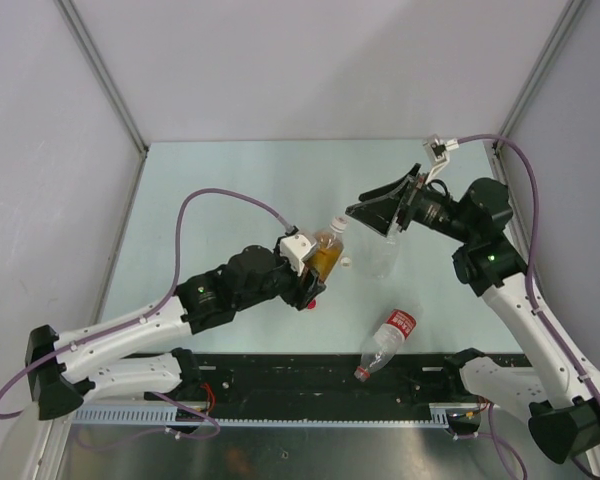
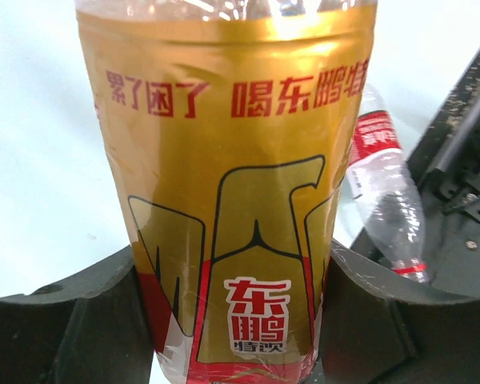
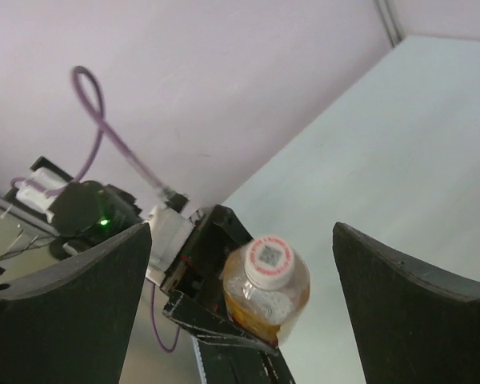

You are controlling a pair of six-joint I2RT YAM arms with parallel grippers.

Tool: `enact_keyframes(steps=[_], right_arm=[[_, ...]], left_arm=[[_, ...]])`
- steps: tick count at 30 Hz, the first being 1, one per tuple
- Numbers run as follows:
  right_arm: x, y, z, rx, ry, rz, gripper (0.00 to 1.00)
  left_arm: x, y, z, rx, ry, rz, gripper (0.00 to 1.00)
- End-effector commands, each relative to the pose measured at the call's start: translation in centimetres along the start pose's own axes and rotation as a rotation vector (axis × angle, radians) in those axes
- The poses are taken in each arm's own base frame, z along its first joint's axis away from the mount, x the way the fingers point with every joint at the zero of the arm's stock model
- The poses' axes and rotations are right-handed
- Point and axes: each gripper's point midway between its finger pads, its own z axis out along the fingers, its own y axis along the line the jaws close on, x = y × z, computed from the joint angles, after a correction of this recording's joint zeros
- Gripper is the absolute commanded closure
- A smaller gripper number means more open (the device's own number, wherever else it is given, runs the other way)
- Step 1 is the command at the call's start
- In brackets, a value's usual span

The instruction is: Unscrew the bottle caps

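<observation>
My left gripper [image 1: 310, 272] is shut on the short amber bottle [image 1: 326, 258] and holds it tilted above the table. In the left wrist view its gold and red label [image 2: 232, 200] fills the gap between my two fingers [image 2: 80, 320]. The white cap with a red printed ring [image 3: 270, 260] sits on the bottle's neck. My right gripper [image 1: 377, 214] hangs open just right of and above that cap, touching nothing; in its own view the cap lies between the wide-apart fingers [image 3: 424, 304]. A small white cap [image 1: 347, 262] lies loose on the table.
A clear bottle with a red-white label [image 1: 388, 343] lies on its side near the front edge, also seen in the left wrist view [image 2: 384, 184]. A clear unlabelled bottle [image 1: 382, 258] stands just under the right gripper. The black rail [image 1: 330, 375] runs along the near edge.
</observation>
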Motion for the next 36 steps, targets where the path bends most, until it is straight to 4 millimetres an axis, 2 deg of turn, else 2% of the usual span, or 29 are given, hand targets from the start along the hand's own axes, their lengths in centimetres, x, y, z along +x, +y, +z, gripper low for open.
enact_keyframes(steps=[1, 7, 12, 17, 22, 26, 34, 36], right_arm=[[0.4, -2.5, 0.4, 0.108, 0.009, 0.053, 0.01], [1.9, -4.7, 1.0, 0.176, 0.061, 0.132, 0.01], [3.0, -4.8, 2.0, 0.182, 0.092, 0.156, 0.01], [4.3, -4.8, 3.2, 0.185, 0.126, 0.171, 0.07], [5.1, -5.8, 3.8, 0.221, 0.138, 0.196, 0.25], [5.4, -6.6, 4.2, 0.249, 0.137, 0.226, 0.34], [5.4, -6.9, 4.6, 0.247, 0.13, 0.252, 0.54], [5.4, -6.8, 4.6, 0.244, 0.132, 0.253, 0.63]], left_arm=[[-2.5, 2.9, -1.0, -0.194, -0.042, 0.003, 1.0], [-1.8, 4.9, -1.0, -0.361, 0.025, 0.03, 1.0], [-1.1, 5.9, -1.1, -0.469, 0.079, 0.077, 1.0], [-0.6, 6.1, -0.9, -0.517, 0.123, 0.111, 1.0], [-0.4, 5.9, -0.7, -0.529, 0.143, 0.133, 1.0], [-0.3, 5.7, -0.7, -0.53, 0.151, 0.143, 1.0], [0.1, 5.5, -0.5, -0.528, 0.167, 0.151, 1.0], [0.2, 5.5, -0.4, -0.529, 0.172, 0.154, 1.0]])
